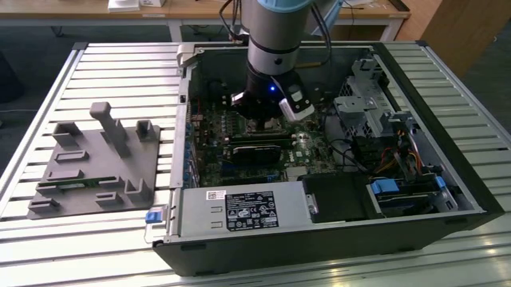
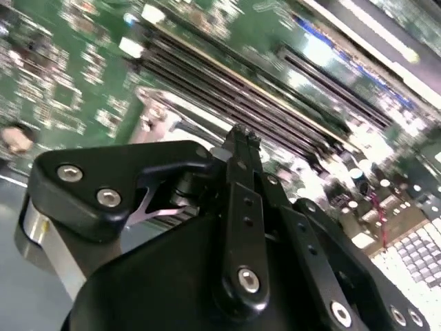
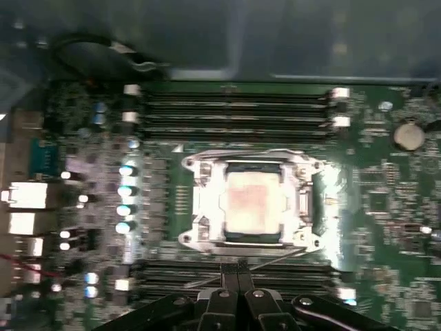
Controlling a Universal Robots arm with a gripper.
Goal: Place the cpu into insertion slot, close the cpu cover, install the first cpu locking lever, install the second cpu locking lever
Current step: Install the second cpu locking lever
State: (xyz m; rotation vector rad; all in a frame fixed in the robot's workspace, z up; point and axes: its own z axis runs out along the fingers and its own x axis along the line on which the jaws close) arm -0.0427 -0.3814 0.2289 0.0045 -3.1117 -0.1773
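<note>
One cpu (image 3: 252, 201) sits in one insertion slot (image 3: 238, 238), cover (image 3: 207, 200) down; just beside, the gripper (image 3: 238, 270) fingertips are pinched together, empty.

Robotics lab or workshop bench. Open black metal computer tower case (image 1: 415, 179) lying on its side on ribbed aluminium-slat worktable (image 1: 119, 66), green motherboard (image 1: 239, 167) exposed. Grey moulded plastic fixture tray (image 1: 96, 167) with upright pegs beside case. Pale wooden desks (image 1: 80, 11) and blue-grey floor behind. Silver-grey industrial robot arm (image 1: 273, 42) over case.
</note>
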